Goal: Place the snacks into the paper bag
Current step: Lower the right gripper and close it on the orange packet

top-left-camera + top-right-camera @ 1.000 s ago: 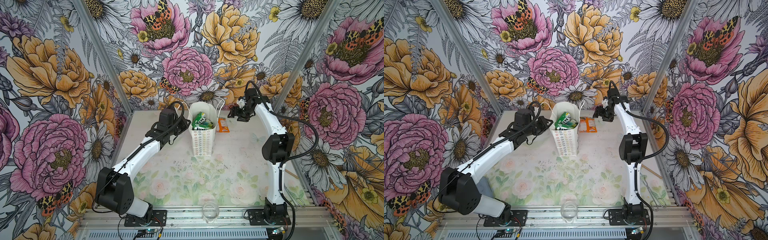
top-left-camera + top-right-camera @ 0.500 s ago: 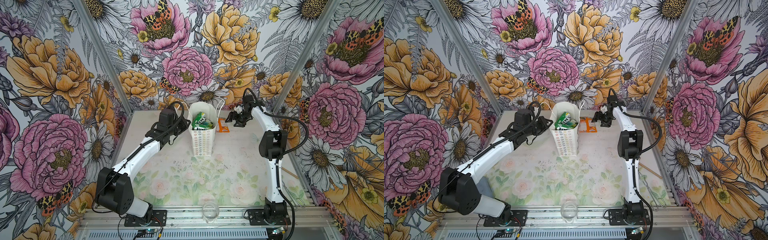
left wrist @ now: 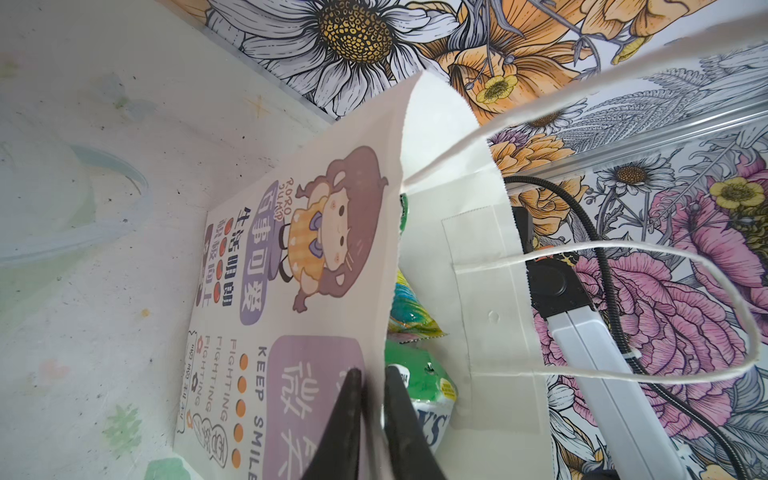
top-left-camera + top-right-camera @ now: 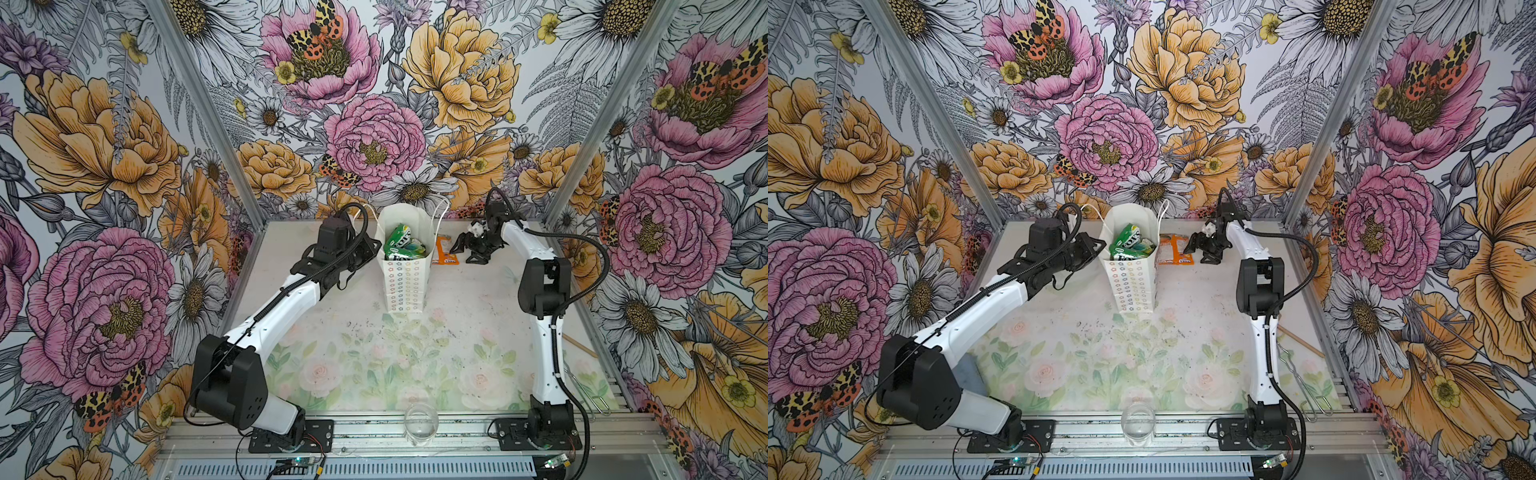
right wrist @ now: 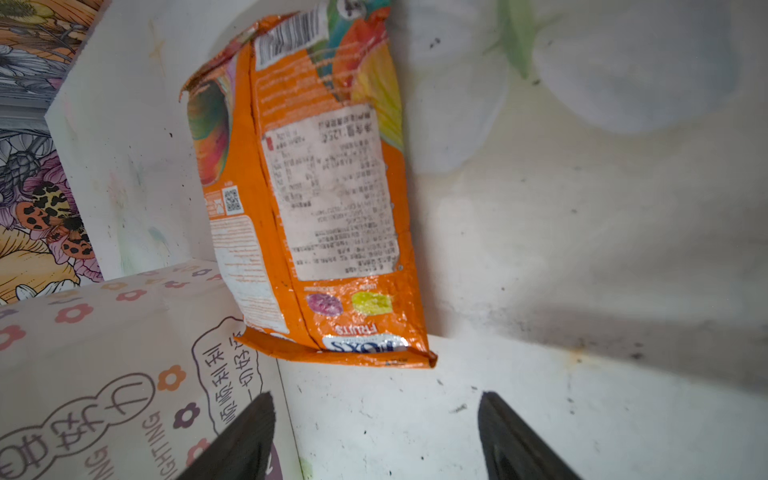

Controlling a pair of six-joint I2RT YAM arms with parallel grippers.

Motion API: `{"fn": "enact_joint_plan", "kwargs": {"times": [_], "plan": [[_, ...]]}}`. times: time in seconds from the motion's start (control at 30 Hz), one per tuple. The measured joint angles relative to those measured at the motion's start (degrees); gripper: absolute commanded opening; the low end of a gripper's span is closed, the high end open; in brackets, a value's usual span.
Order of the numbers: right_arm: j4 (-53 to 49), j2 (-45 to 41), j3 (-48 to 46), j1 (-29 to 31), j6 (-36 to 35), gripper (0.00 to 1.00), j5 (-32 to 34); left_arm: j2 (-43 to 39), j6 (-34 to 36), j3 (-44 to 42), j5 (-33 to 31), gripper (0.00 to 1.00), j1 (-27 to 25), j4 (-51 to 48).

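The white paper bag (image 4: 405,282) (image 4: 1134,286) stands upright at the back of the table, open at the top. Green snacks (image 4: 400,245) (image 4: 1124,246) fill its mouth. My left gripper (image 4: 376,248) (image 4: 1100,245) (image 3: 370,374) is shut on the bag's left rim (image 3: 311,270), with a green packet (image 3: 419,382) just inside. One orange snack packet (image 4: 444,251) (image 4: 1175,249) (image 5: 324,187) lies flat on the table right of the bag (image 5: 104,353). My right gripper (image 4: 463,254) (image 4: 1196,254) (image 5: 376,397) stands open and empty, low over the table just short of the packet's near end.
A clear glass (image 4: 420,424) (image 4: 1138,422) stands at the table's front edge. A wooden stick (image 4: 582,345) (image 4: 1300,336) and a wire tool (image 4: 1304,386) lie along the right side. The flowered back wall is close behind the bag and packet.
My right gripper has moved down toward the orange packet, its elbow drawing in. The left gripper has kept its hold on the bag's rim and has not moved.
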Motion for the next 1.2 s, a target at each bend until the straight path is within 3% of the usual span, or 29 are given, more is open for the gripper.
{"fn": "enact_joint_plan", "kwargs": {"times": [0.83,1.2], "plan": [[14.6,-0.1,-10.1,-0.4,6.4,0.79,-11.6,0.0,0.0,0.0,0.0,0.14,-0.1,0.0],[17.4,-0.1,-11.0,-0.4,9.2,0.78,-13.1,0.0,0.0,0.0,0.0,0.14,-0.4,0.0]]}}
